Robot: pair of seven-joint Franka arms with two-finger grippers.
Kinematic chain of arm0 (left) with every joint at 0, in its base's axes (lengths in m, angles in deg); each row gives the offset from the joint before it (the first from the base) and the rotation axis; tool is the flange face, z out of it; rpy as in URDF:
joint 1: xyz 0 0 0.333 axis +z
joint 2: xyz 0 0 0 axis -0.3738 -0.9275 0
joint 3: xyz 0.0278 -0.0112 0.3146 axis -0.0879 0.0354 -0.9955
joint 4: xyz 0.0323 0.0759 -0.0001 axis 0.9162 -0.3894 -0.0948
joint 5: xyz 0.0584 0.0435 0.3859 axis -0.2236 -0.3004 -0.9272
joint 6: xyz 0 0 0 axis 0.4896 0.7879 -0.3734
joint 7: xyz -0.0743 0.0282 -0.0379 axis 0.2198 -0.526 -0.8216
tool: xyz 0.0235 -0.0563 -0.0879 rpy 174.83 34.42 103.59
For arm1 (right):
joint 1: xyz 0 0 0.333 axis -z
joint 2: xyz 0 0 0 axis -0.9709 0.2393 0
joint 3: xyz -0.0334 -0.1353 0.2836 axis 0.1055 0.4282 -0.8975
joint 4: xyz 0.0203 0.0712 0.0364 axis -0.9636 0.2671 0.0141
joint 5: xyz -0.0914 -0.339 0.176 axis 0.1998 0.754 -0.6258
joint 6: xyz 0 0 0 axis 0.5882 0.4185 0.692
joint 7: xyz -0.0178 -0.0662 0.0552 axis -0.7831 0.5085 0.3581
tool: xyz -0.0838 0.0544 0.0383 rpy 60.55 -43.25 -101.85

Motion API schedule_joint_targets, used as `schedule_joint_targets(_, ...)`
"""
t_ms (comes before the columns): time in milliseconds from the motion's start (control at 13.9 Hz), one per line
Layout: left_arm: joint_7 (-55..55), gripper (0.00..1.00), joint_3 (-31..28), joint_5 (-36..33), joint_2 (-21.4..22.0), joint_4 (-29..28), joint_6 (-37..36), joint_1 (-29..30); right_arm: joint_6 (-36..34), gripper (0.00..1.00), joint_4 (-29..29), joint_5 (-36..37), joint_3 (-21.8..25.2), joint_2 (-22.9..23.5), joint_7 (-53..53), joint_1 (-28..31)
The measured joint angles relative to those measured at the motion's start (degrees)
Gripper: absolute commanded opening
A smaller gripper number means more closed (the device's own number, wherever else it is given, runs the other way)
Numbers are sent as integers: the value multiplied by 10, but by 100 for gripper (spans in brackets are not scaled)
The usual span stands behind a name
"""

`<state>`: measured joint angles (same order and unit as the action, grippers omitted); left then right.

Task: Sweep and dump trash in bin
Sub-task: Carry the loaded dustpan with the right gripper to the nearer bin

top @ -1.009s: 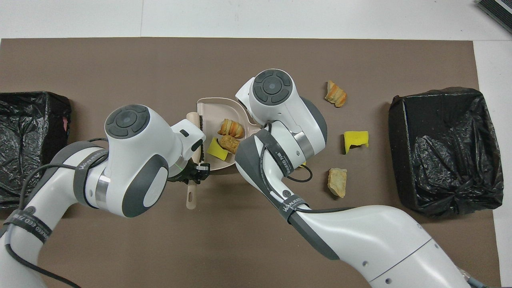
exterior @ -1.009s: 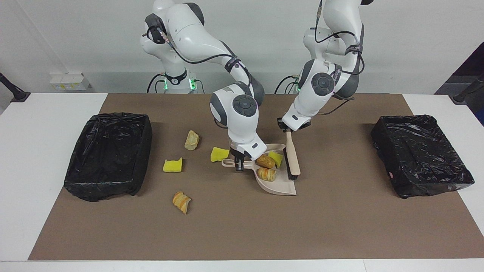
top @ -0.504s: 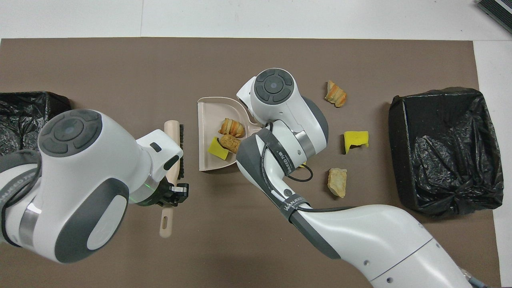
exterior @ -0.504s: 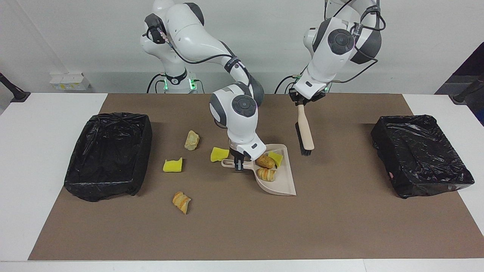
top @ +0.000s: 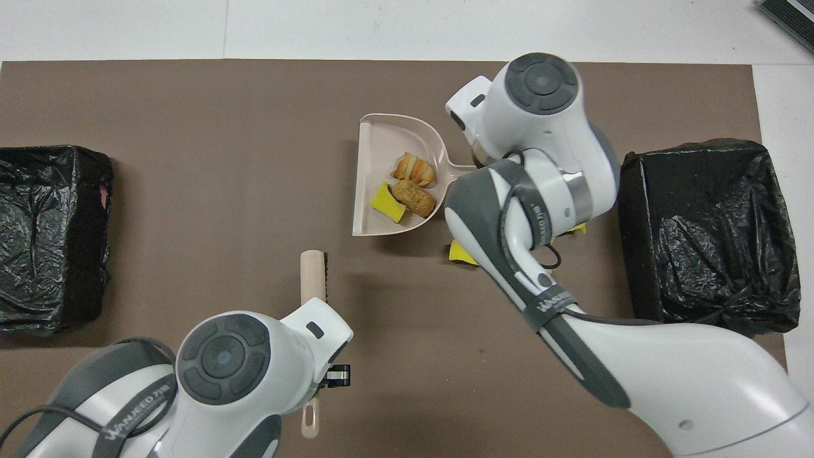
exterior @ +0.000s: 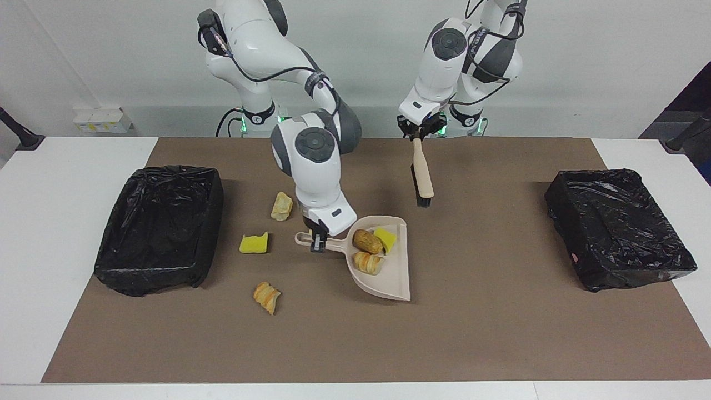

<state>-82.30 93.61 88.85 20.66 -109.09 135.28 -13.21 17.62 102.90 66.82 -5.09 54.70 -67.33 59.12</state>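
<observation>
Brown mat (exterior: pixel 500 333); trash (exterior: pixel 369 247) beside right hand (exterior: pixel 318 244).

3 pieces of trash (exterior: pixel 371 248) are lying in the beige dustpan (exterior: pixel 395 280): 1 yellow sponge chunk, 2 bread-like lumps. 4 more pieces (exterior: pixel 254 243) are lying on the brown mat (exterior: pixel 500 333), toward the right arm's end.

Right arm hides floor trash overhead, bin (top: pixel 51 235) cropped at edge
</observation>
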Motion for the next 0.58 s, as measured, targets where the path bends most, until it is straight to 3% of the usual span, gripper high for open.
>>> schedule_joint_targets(216,-41,0,1,0,-10,-61,88,-43,-40,0,1,-9,0,-42,-73,78)
schedule_joint_targets(576,-53,0,1,34,-15,-105,144,-59,-80,0,17,-23,0,-102,-194,183)
